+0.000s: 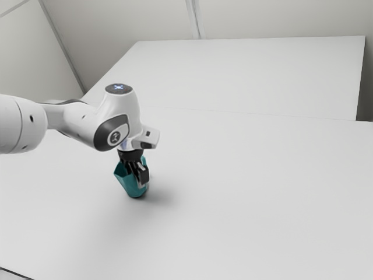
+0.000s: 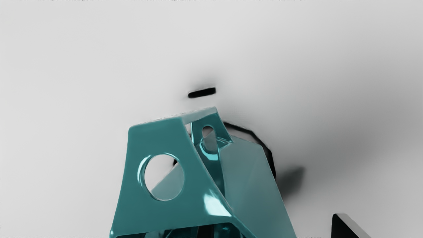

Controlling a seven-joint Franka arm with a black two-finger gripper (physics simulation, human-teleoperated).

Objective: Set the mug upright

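Seeing the teal mug [image 1: 125, 182] just beneath the gripper [image 1: 139, 178], down by the table [image 1: 245, 198], spreading partly to the exterior view's left of the gripper. Holding the fingers apart, not clamping the mug: showing one finger [image 2: 345, 229] outside, with table surface between, and something dark, probably the other finger, within the opening nearest the gripper. Reading the mug's long axis as rising from a narrower end by the table to a wider end near the gripper, seemingly slanting toward the exterior view's left. Not managing to tell about flat contact under the base. Fitting a mug needing straightening as well as one about upright and being left alone. Judging anything coming as turning on that slant, measured against the gripper's nearly vertical reach down from above.
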